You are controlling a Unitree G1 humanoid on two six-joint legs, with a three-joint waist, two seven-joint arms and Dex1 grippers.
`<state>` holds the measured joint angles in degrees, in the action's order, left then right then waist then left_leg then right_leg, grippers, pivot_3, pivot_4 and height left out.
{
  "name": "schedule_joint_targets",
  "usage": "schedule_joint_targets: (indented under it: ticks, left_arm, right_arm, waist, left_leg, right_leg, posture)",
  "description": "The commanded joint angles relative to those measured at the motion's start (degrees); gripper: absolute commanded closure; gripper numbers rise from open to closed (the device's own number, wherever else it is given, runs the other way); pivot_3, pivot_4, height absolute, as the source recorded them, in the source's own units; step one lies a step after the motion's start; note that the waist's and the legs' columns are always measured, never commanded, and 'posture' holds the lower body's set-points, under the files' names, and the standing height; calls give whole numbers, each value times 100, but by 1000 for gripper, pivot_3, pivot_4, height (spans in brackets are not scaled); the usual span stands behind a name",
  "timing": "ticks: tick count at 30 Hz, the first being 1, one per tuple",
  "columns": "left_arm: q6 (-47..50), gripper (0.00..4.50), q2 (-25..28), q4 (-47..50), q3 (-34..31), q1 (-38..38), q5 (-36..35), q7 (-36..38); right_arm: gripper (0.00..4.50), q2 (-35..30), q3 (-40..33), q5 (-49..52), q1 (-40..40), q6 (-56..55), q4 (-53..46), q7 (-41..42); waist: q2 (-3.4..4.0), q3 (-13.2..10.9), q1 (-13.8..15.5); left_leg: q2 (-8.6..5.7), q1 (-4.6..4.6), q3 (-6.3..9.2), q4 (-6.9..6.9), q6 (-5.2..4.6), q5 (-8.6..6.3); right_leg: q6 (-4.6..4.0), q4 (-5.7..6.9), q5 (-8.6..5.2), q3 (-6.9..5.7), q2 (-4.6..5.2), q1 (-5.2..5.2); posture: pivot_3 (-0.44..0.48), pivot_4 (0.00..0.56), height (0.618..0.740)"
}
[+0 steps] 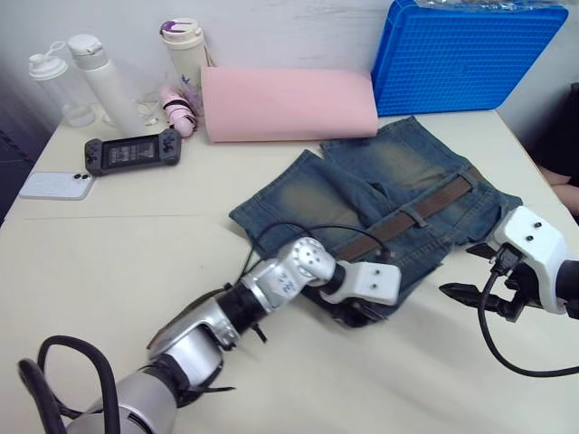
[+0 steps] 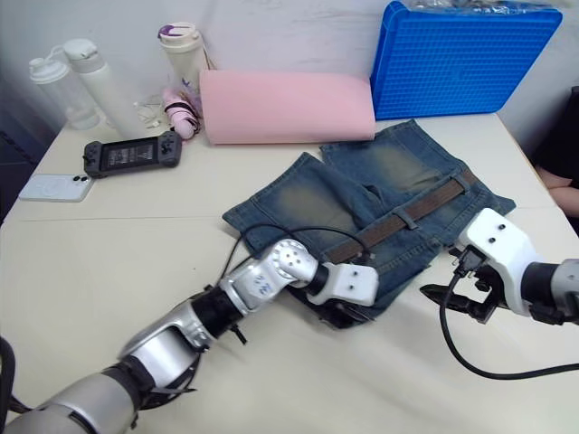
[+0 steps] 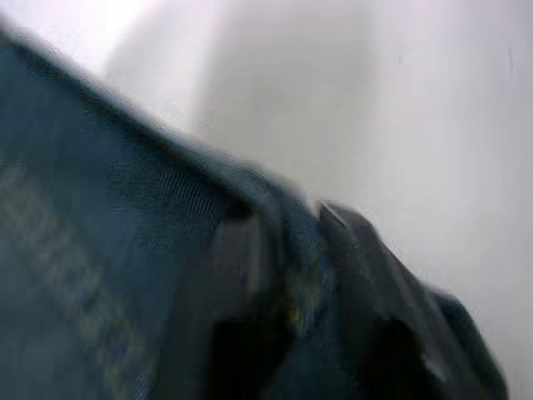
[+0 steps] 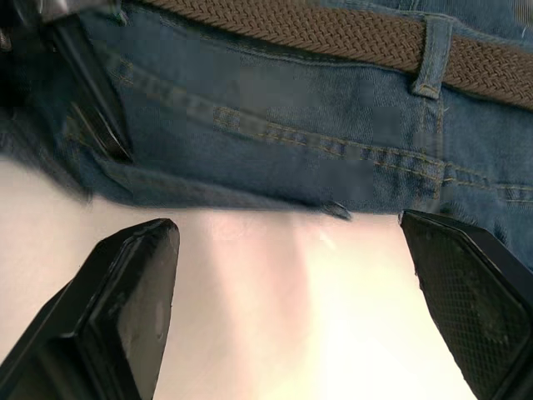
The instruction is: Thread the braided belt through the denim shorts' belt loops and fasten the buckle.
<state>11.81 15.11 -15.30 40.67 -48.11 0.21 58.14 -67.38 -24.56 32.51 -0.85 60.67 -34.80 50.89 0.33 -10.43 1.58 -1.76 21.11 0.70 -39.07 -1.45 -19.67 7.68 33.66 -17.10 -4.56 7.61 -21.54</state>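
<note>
The denim shorts [image 1: 380,194] lie flat on the table, waistband toward me. The braided belt [image 1: 418,215] runs along the waistband under a belt loop [image 4: 429,54], and its weave is clear in the right wrist view [image 4: 333,33]. My left gripper [image 1: 360,312] sits at the waistband's left end, shut on a fold of denim [image 3: 287,275] between its dark fingers [image 3: 237,283]. My right gripper [image 1: 463,294] hovers open over bare table just off the shorts' near edge, its pads [image 4: 133,283] wide apart. The buckle is hidden.
A pink foam roll [image 1: 289,104] and a blue crate [image 1: 466,54] stand behind the shorts. Bottles [image 1: 99,77], a game console [image 1: 131,154] and a phone [image 1: 56,185] lie at the back left. A person [image 1: 568,154] is at the right edge.
</note>
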Motion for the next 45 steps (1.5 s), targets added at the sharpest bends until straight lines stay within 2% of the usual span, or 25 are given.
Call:
schedule_joint_targets:
  ticks: [1, 5, 8, 16, 18, 19, 20, 23, 26, 29, 32, 36, 40, 45]
  left_arm:
    - [-146, 4485, 832, -217, -560, 240, 109, 277]
    - [-621, 4485, 1705, -661, -1443, 525, -371, 832]
    - [-1409, 4485, 2359, -1339, -1815, 708, -428, 1282]
    - [-1802, 4485, 2571, -2670, -2751, 529, -701, 1532]
    - [-1405, 3501, 2607, -2670, -3074, 517, -1062, 1821]
    - [-1246, 3241, 2641, -2606, -3206, 534, -1207, 1950]
    - [-1084, 2762, 2687, -2527, -3348, 552, -1333, 2036]
    - [-1020, 1362, 2964, -2353, -3678, 643, -1409, 2000]
    - [-338, 26, 3199, -2025, -4174, 642, -1814, 1946]
    - [453, 26, 3252, -1666, -4565, 608, -2186, 1819]
    - [1245, 26, 2954, -1468, -4908, 335, -2459, 1082]
    - [1885, 26, 2472, -1797, -4711, -186, -2136, 154]
    - [1958, 26, 1895, -2476, -4673, -684, -1955, -447]
    - [1717, 26, 1659, -3193, -4254, -898, -1426, -516]
  right_arm:
    - [0, -109, 316, -65, -347, -253, 176, -14]
    - [0, 15, 793, -2, -816, -413, 379, 7]
    - [0, 131, 1028, 39, -1077, -517, 531, 26]
    - [0, 521, 1344, 23, -1405, -718, 847, -62]
    - [0, 724, 1407, 15, -1493, -812, 979, -127]
    - [0, 844, 1383, 73, -1546, -805, 1057, -169]
    - [0, 947, 1357, 115, -1603, -791, 1143, -204]
    - [0, 1127, 1199, 213, -1734, -682, 1369, -273]
    - [0, 1273, 1040, 428, -1902, -558, 1579, -283]
    - [0, 1460, 1023, 500, -2155, -584, 1783, -377]
    - [0, 1806, 1201, 322, -2669, -784, 2269, -619]
    - [0, 2134, 1566, -233, -3306, -1201, 3131, -939]
    - [0, 2392, 1860, -717, -3852, -1710, 3997, -1065]
    - [0, 2602, 2090, -1133, -4224, -2028, 4771, -1089]
  waist:
    - [1, 1, -44]
    - [3, 1, -95]
    - [4, 2, -148]
    - [8, 5, -137]
    - [8, 5, -157]
    - [6, 4, -166]
    - [6, 3, -163]
    - [5, 3, -162]
    - [3, 1, -138]
    - [3, 2, -73]
    - [3, 1, -23]
    - [0, 1, -13]
    - [-1, 1, -37]
    - [-3, 0, -113]
  left_leg:
    - [2, -3, 0, 0, 1, 1]
    - [5, -8, 1, 0, 4, 2]
    - [18, -6, 6, 1, 8, 0]
    - [10, -1, 7, -1, 7, -3]
    - [11, -3, 6, -1, 7, -3]
    - [13, -3, 5, -1, 7, -3]
    - [14, -1, 5, -1, 7, -2]
    - [11, 8, 5, 0, 6, -2]
    - [10, 15, 7, 0, 4, -3]
    - [2, 18, 17, -2, 3, -4]
    - [-4, 17, 16, -6, 0, -3]
    - [-21, 16, 24, -11, -4, 2]
    - [-33, 18, 15, -7, -8, 4]
    - [-46, 36, -23, 6, -7, 4]
  right_leg:
    - [-2, 3, -1, 0, -1, 0]
    - [-7, 16, -4, -3, -3, -4]
    - [-15, 24, -8, -3, -3, -8]
    - [-15, 36, -7, -21, -6, -5]
    - [-14, 42, -7, -21, -8, -7]
    - [-15, 43, -7, -21, -11, -7]
    - [-14, 44, -7, -21, -13, -8]
    - [-14, 46, -7, -21, -10, -18]
    - [-14, 47, -7, -23, -8, -26]
    - [-14, 50, -7, -25, -2, -25]
    - [-13, 52, -6, -21, 3, -22]
    - [-8, 67, -4, -12, 6, -22]
    - [-7, 93, -3, 1, 8, -44]
    - [-6, 135, -3, -3, 6, -102]
  posture:
    - [0, 150, 740]
    - [0, 150, 740]
    - [0, 150, 740]
    - [0, 150, 740]
    - [0, 150, 740]
    - [0, 150, 740]
    - [0, 150, 740]
    - [0, 150, 740]
    - [0, 150, 740]
    - [0, 150, 740]
    - [0, 150, 740]
    - [0, 150, 740]
    - [0, 150, 740]
    - [0, 150, 740]
